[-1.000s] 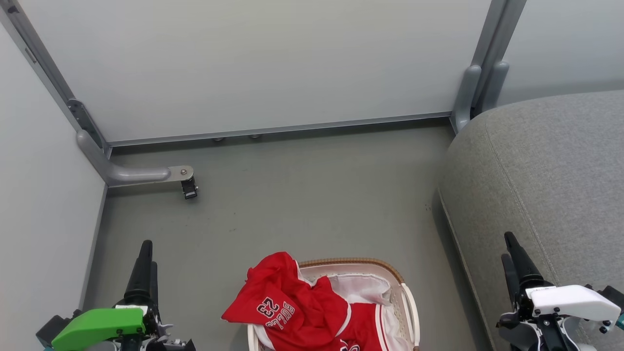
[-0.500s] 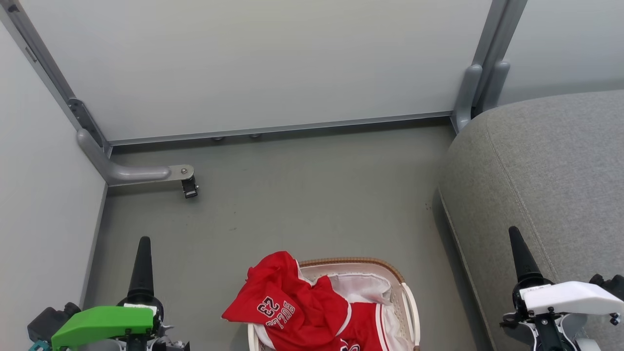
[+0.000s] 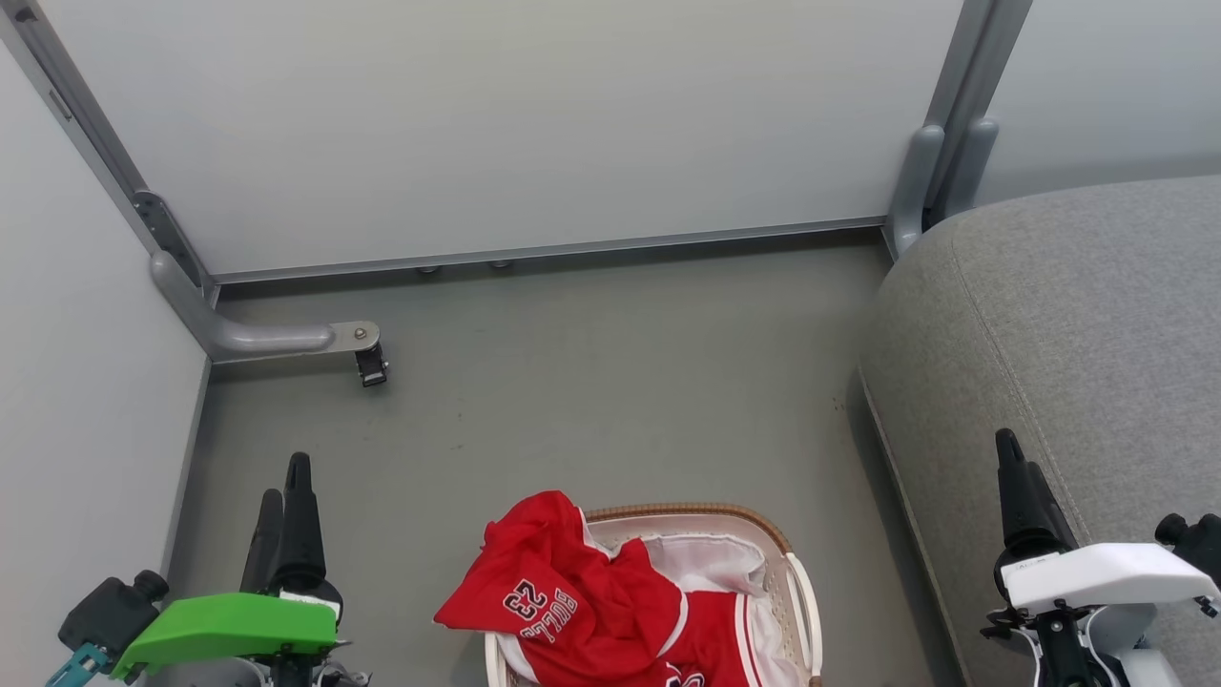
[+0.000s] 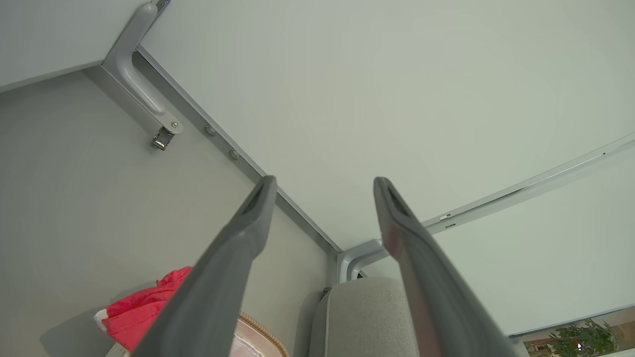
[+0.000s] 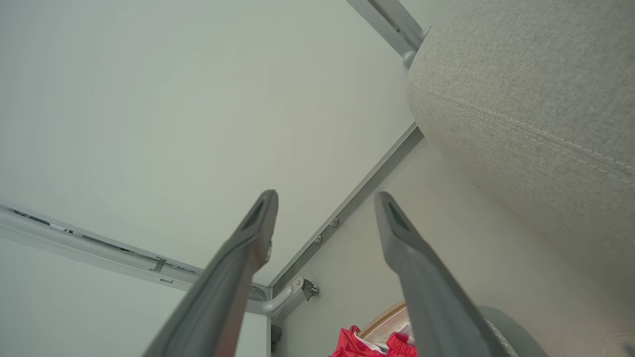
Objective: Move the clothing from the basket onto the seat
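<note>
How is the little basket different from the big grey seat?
The basket is small; the seat is far bigger. The basket is cream-white plastic with a brown woven-look rim; the seat is light grey fabric with a stitched seam. The basket holds the red clothing; the seat has none on the part in view. Both have rounded edges.

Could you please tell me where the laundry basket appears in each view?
Head view: laundry basket at bottom centre, cropped.
Left wrist view: basket at bottom edge, left of centre.
Right wrist view: basket at bottom edge, right of centre.
Shared landmark: red jersey draped over its rim.
</note>
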`<state>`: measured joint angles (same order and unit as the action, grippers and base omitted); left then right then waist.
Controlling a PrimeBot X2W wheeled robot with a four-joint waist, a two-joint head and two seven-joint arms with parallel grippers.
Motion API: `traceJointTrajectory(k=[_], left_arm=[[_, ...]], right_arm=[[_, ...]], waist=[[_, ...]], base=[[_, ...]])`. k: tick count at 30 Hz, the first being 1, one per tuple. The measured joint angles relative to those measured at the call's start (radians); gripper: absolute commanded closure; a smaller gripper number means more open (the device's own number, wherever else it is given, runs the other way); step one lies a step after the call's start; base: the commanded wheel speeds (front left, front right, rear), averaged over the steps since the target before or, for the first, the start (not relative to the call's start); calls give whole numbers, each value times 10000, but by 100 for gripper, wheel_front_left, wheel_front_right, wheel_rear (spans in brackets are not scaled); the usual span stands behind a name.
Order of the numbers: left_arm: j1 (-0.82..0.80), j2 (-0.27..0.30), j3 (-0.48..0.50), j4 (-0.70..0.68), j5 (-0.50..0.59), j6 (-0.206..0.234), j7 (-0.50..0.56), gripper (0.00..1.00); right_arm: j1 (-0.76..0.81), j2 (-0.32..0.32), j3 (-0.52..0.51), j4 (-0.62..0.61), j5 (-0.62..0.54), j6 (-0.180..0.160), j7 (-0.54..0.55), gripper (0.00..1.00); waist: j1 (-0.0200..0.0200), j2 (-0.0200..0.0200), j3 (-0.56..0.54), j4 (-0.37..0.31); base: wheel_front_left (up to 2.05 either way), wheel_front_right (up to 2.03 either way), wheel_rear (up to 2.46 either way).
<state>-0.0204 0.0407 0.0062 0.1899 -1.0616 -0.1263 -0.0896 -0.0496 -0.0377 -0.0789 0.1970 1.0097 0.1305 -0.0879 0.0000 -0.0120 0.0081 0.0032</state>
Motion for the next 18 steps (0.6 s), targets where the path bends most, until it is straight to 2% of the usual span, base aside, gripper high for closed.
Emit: traceJointTrajectory(k=[12,18], left_arm=[[110,13,-130,-207,1965,31,-347,0],[131,17,-372,-238,2917,121,-508,0]], right_arm=[[8,-23,165,-167,-1409,0,-337,0],[39,-27,430,-351,-2642,0,-525,0]], waist=[[0,0,19,6],[0,0,38,20]], base=[[0,0,0],[0,0,0]])
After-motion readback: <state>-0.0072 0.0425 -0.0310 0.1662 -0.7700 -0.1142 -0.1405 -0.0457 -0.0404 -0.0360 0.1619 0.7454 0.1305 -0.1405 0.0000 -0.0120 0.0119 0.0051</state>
